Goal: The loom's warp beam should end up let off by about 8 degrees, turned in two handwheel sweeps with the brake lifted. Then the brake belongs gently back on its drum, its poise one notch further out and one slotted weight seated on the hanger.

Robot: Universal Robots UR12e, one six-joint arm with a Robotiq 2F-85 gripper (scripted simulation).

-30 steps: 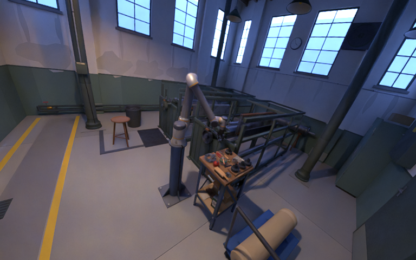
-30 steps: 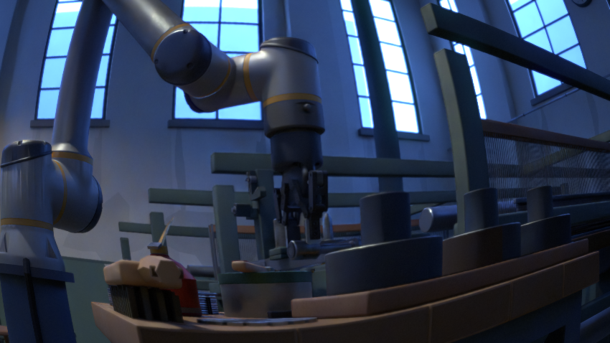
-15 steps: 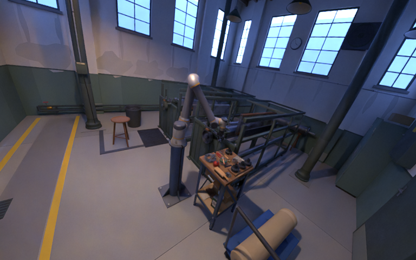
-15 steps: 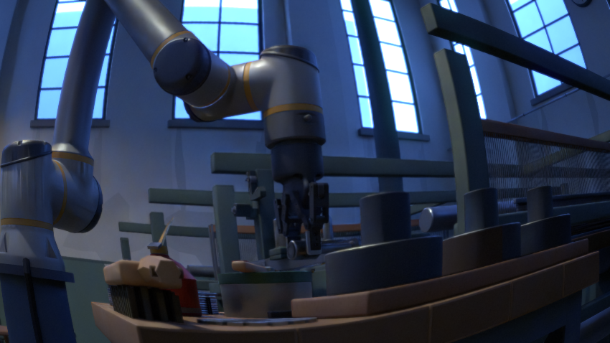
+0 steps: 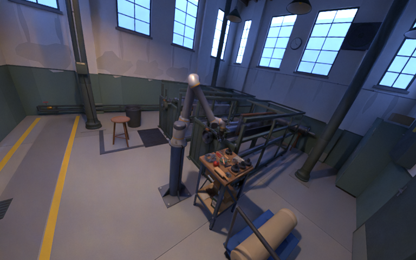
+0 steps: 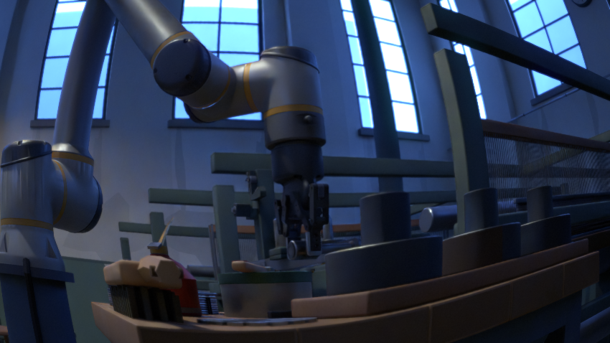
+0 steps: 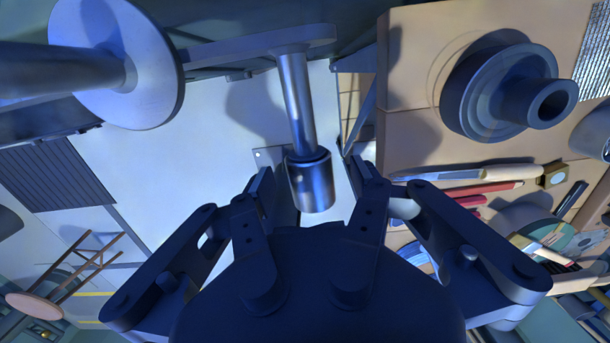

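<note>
A steel lever with a thick cylindrical end piece (image 7: 310,181) runs out from the loom frame, and that end piece lies between the fingers of my gripper (image 7: 313,187), which is open and holds nothing. The gripper (image 6: 303,239) points straight down beside the loom's green frame (image 5: 245,128). A pale disc on a dark shaft (image 7: 123,64) sits to the lever's left. Slotted weights (image 5: 240,165) stand on the wooden trolley top; one (image 7: 507,98) shows large in the wrist camera, to the right of the gripper.
A grey pot (image 6: 266,290) stands on the trolley (image 5: 225,171) among hand tools, a brush (image 6: 143,277) and a red oil can. The arm's pedestal (image 5: 176,171) stands left of the trolley. A stool (image 5: 120,128) and a cloth roll on a blue cart (image 5: 265,234) stand on the floor.
</note>
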